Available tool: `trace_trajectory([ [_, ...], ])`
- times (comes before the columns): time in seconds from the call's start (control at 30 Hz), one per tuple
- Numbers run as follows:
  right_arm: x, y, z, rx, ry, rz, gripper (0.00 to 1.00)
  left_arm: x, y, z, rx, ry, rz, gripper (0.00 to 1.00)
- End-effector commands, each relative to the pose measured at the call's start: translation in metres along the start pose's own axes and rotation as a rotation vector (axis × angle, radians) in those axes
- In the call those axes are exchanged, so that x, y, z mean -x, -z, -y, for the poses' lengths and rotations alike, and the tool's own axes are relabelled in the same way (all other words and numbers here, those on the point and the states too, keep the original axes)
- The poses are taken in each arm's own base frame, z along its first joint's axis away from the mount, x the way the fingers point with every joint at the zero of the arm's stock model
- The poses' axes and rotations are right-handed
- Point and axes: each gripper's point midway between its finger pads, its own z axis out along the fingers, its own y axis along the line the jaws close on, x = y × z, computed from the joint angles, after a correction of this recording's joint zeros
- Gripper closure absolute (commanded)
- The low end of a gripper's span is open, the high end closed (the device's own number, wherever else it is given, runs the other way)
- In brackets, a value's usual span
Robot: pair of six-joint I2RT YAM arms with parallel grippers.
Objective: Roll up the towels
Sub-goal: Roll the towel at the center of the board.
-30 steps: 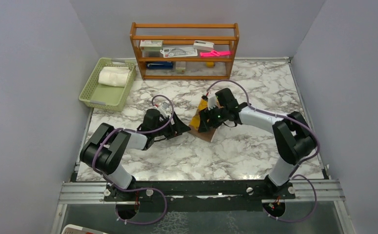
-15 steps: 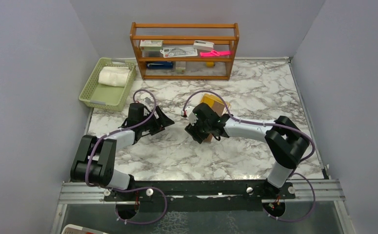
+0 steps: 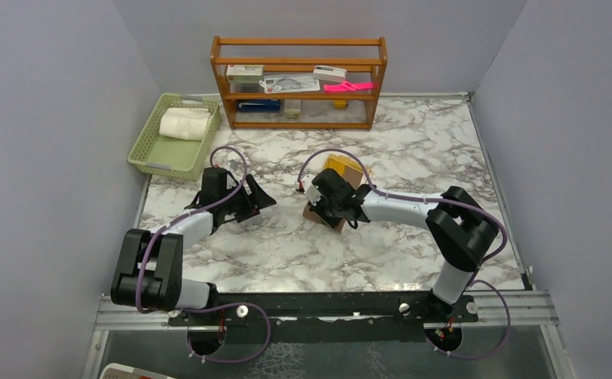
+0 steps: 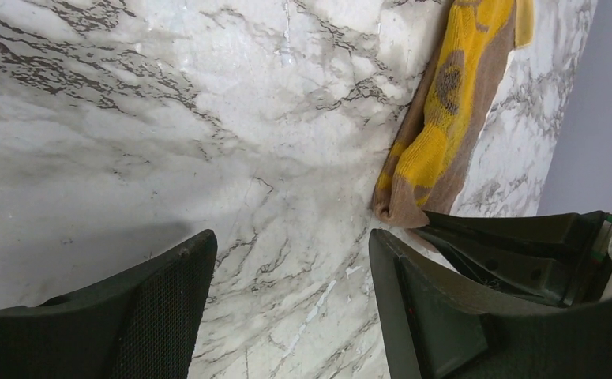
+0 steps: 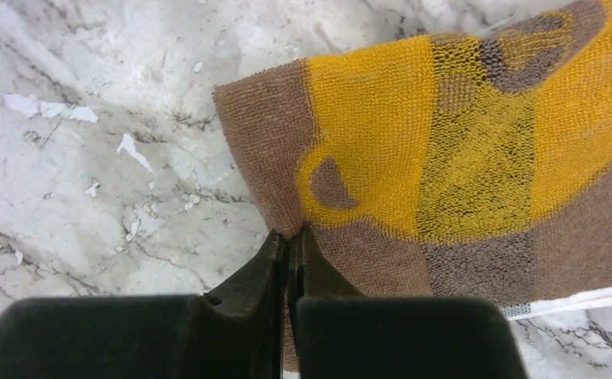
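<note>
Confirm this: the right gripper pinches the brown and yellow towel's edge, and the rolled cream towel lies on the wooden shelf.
Wrong place: the top view shows the cream towel in the green basket. The right gripper does pinch the brown and yellow towel.

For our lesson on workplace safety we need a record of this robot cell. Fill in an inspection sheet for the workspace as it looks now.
Surface: marble table, with small pale flecks near the brown towel.
Job's things: brown towel unrolled on the table; white towel bundled in the green basket.
Clutter: wooden shelf at the back, holding boxes, papers and a pink item.
Grippers: left gripper open, holding nothing; right gripper shut on the brown towel's edge.
Cables: purple cables loop along both arms; no snag seen.
Surroundings: grey walls on three sides.
</note>
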Motion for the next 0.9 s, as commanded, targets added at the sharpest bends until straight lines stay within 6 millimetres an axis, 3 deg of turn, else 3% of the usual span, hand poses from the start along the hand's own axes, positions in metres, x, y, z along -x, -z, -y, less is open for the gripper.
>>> trace_trajectory([
  [0.0, -0.006, 0.004, -0.033, 0.161, -0.041, -0.047, 0.99, 0.016, 0.012, 0.019, -0.042, -0.058, 0.030, 0.27],
  [0.13, 0.022, 0.038, -0.099, 0.577, -0.059, 0.010, 0.99, 0.028, 0.028, 0.036, -0.066, -0.138, 0.064, 0.26],
  [0.27, 0.026, 0.054, -0.128, 0.846, -0.112, -0.027, 0.99, 0.030, 0.040, 0.057, -0.131, -0.201, 0.056, 0.26],
  [0.53, 0.009, 0.044, -0.115, 1.039, -0.383, -0.124, 0.99, 0.022, 0.050, 0.087, -0.302, -0.248, 0.034, 0.27],
  [0.63, 0.007, 0.045, -0.108, 1.080, -0.456, -0.118, 0.99, 0.017, 0.050, 0.106, -0.400, -0.251, 0.003, 0.41],
  [0.77, -0.002, 0.042, -0.103, 1.129, -0.563, -0.160, 0.99, -0.005, 0.042, 0.127, -0.486, -0.272, -0.084, 0.73],
  [0.87, -0.008, 0.038, -0.107, 1.179, -0.623, -0.201, 0.99, -0.030, 0.027, 0.132, -0.487, -0.277, -0.174, 0.77],
])
